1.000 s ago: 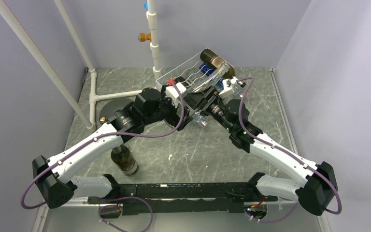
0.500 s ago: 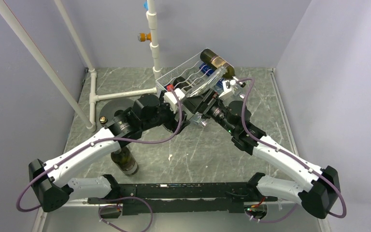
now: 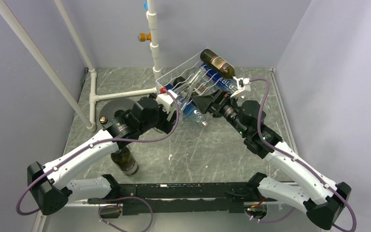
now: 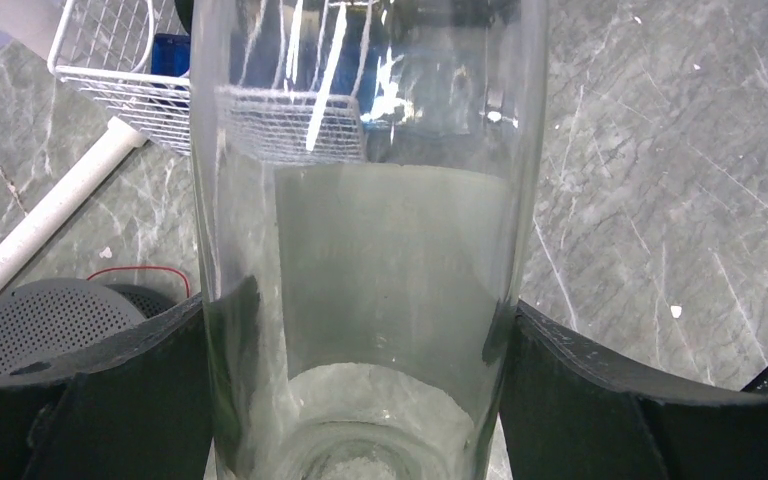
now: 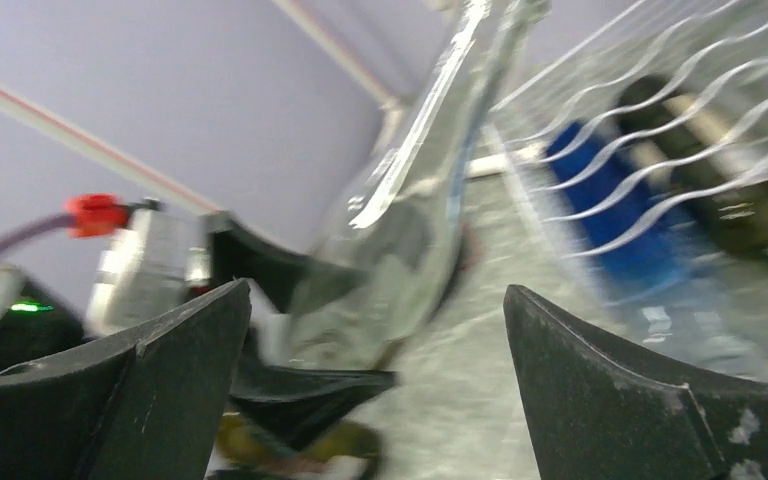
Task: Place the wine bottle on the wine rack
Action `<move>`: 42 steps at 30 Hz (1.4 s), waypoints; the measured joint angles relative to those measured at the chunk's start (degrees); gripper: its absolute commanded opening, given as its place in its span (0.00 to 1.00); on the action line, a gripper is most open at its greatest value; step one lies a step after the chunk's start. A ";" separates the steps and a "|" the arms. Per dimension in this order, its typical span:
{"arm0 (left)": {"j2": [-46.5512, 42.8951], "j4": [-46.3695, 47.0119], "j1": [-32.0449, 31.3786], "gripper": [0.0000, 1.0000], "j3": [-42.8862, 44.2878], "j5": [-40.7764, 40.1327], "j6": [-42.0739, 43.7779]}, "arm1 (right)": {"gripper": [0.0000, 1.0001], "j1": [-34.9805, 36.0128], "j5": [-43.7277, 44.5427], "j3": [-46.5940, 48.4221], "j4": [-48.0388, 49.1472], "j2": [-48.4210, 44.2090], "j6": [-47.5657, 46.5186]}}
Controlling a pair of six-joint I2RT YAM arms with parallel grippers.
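A clear glass wine bottle (image 3: 189, 87) is clamped between my left gripper's black fingers (image 4: 110, 390). It leans up from the gripper, its neck in the air above the white wire wine rack (image 3: 181, 72). My left gripper (image 3: 175, 104) is shut on its lower body (image 4: 360, 260). My right gripper (image 3: 204, 102) is open and empty, just right of the bottle. In the blurred right wrist view the bottle (image 5: 410, 230) lies beyond the spread jaws (image 5: 375, 330), with the rack's wavy rods (image 5: 660, 120) to the right.
A dark brown bottle (image 3: 217, 62) lies on top of the rack and a blue bottle (image 3: 222, 84) inside it. Another blue-labelled bottle (image 3: 194, 114) pokes out low at the front. A dark green bottle (image 3: 124, 162) stands under the left arm. White pipes (image 3: 121, 94) and a black round spool (image 3: 113, 104) are at the left.
The right gripper has drawn back to the right, away from the left gripper. The left gripper has shifted left and slightly to the front, and the clear bottle is now held in the air.
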 measured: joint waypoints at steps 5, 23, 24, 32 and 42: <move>-0.52 -0.22 -0.02 0.00 0.00 0.33 0.11 | 1.00 -0.83 5.90 0.39 -6.14 -2.73 -23.39; 5.20 -3.39 -1.81 0.00 1.40 12.09 5.77 | 1.00 -0.37 -2.95 -5.07 -23.50 -8.02 -110.55; 5.88 -3.67 -2.08 0.00 1.75 13.27 5.97 | 1.00 -0.37 -3.30 -4.66 -24.74 -8.22 -112.76; 8.96 -5.49 -4.50 0.00 3.04 18.29 6.54 | 0.98 -0.37 -3.52 -4.46 -30.62 -8.96 -123.54; 9.22 -5.81 -7.13 0.00 3.08 21.70 8.98 | 0.93 0.61 -2.78 -4.50 -33.44 -7.17 -128.58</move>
